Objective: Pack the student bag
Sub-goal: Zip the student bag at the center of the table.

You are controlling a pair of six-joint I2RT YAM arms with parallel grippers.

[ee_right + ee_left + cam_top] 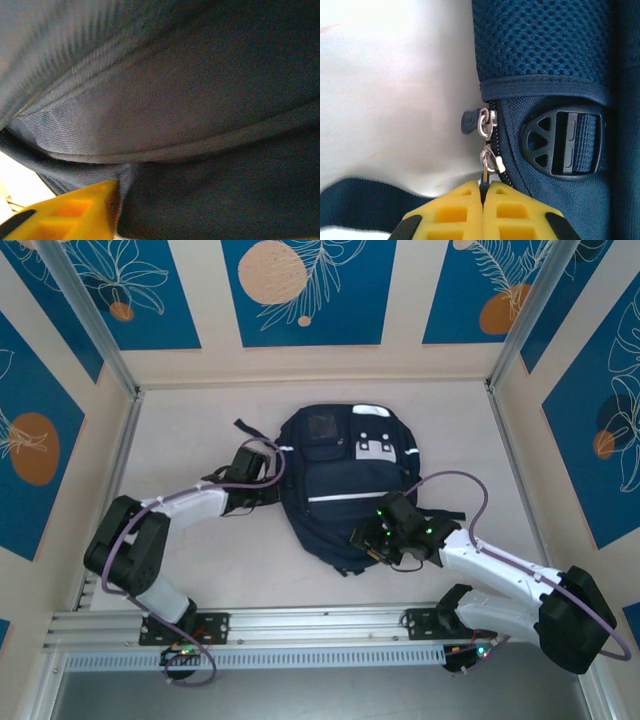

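The student bag [340,480], dark navy with thin white stripes, lies flat in the middle of the table. My left gripper [483,187] is at the bag's left side [272,478], shut on the small dark tab of a silver zip pull [490,162]. A second zip slider [486,122] sits just above it on the same zip. My right gripper [368,540] is pressed against the bag's lower right edge. In the right wrist view one yellow finger [75,210] stands off to the left, with a fold of navy fabric [200,150] against it. The other finger is hidden behind the cloth.
A black strap buckle [565,142] and a mesh side pocket [540,40] lie right of the zip. A black strap [248,430] trails off the bag's upper left. Aluminium frame posts [110,350] and printed walls close in the table.
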